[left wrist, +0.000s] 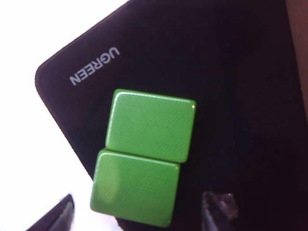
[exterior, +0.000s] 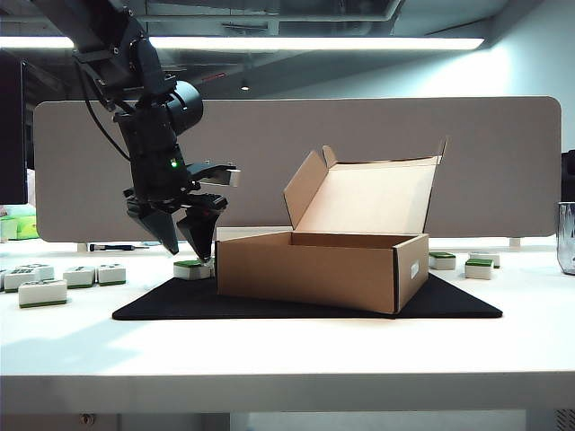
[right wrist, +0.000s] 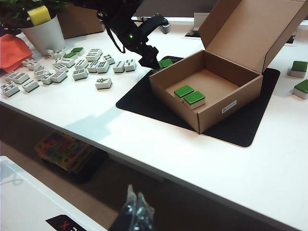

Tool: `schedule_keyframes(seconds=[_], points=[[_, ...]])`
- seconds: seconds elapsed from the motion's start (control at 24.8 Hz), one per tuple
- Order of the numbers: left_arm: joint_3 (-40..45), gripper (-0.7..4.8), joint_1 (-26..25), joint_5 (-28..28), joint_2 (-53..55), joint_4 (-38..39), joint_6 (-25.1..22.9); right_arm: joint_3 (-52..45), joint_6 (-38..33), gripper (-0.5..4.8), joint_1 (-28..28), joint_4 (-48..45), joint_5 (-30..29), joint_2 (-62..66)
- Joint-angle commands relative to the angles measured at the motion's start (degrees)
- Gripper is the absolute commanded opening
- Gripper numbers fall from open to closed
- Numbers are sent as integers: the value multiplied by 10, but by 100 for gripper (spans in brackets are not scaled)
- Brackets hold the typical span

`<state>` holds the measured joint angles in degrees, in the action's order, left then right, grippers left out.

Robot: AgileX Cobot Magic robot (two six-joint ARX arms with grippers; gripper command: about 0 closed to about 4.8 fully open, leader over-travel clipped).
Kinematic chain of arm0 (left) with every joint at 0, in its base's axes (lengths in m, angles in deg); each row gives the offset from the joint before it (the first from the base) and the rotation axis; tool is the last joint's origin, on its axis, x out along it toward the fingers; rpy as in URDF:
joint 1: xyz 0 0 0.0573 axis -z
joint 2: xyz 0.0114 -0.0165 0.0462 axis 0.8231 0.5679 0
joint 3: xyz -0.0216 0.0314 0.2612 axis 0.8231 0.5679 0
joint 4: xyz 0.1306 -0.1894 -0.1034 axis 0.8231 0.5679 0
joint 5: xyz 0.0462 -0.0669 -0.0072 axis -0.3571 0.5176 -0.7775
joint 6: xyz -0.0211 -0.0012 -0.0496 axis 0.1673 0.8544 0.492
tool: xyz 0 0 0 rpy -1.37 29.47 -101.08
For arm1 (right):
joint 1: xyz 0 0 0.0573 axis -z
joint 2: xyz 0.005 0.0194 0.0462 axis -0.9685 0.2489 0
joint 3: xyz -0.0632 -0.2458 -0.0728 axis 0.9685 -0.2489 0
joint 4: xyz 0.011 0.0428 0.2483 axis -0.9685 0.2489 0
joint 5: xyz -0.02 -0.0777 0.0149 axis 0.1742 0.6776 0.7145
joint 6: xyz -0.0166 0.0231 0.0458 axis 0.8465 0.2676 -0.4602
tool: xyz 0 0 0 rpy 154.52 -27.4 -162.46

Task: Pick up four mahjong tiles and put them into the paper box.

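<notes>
Hovering open-jawed, left gripper (exterior: 190, 247) above two green-backed tiles (left wrist: 150, 124) lying edge to edge on the black mat (left wrist: 231, 86), just beside the paper box (exterior: 310, 269). Sitting inside the box, two more tiles (right wrist: 189, 94). Hanging off the table, right gripper (right wrist: 136, 211), fingertips together.
</notes>
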<state>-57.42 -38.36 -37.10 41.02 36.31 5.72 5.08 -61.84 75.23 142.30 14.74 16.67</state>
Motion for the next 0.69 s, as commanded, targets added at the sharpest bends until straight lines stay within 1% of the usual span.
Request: schedule_keyframes(seconds=[0.04, 0.28, 0.4, 0.57, 0.65, 0.69], points=[[-1, 341, -9, 22, 6, -2, 2, 2, 0, -1, 0, -6, -2, -7], [-1, 341, -22, 30, 16, -8, 1, 2, 0, -1, 0, -6, -4, -7], [-1, 340, -24, 63, 16, -21, 1, 2, 0, -1, 0, -6, -4, -7], [-1, 340, -24, 66, 21, -37, 4, 2, 0, -1, 0, -6, -4, -7], [0, 340, -24, 66, 27, -36, 24, 2, 0, -1, 0, -6, -4, -7], [0, 340, -24, 65, 35, -34, 50, 2, 0, -1, 0, -6, -4, -7]])
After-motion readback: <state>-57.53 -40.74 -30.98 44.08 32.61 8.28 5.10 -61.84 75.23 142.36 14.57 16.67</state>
